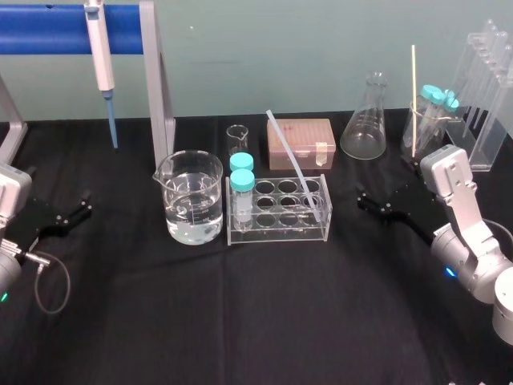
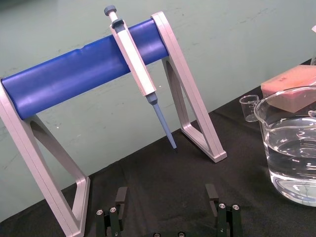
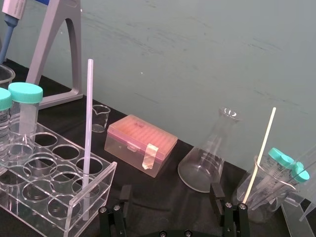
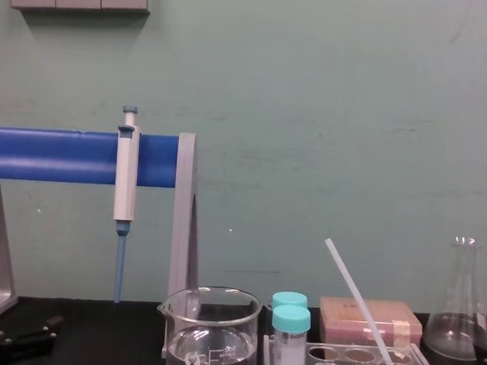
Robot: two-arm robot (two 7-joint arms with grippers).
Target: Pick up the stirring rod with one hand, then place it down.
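The stirring rod (image 1: 291,160) leaned in the clear tube rack (image 1: 276,233) on the tabletop (image 1: 240,321). Its lower end was caught in 1 well, which I judged left the upper length free for a side grasp. My right gripper (image 3: 171,191) sat to the rack's right, spread wide and empty, facing the rod. The left gripper (image 2: 166,193), also spread and empty, sat parked by the pipette stand (image 2: 197,113).

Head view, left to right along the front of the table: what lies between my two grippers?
Going right: left gripper → water beaker → teal-capped tubes → stirring rod leaning in the rack → right gripper.
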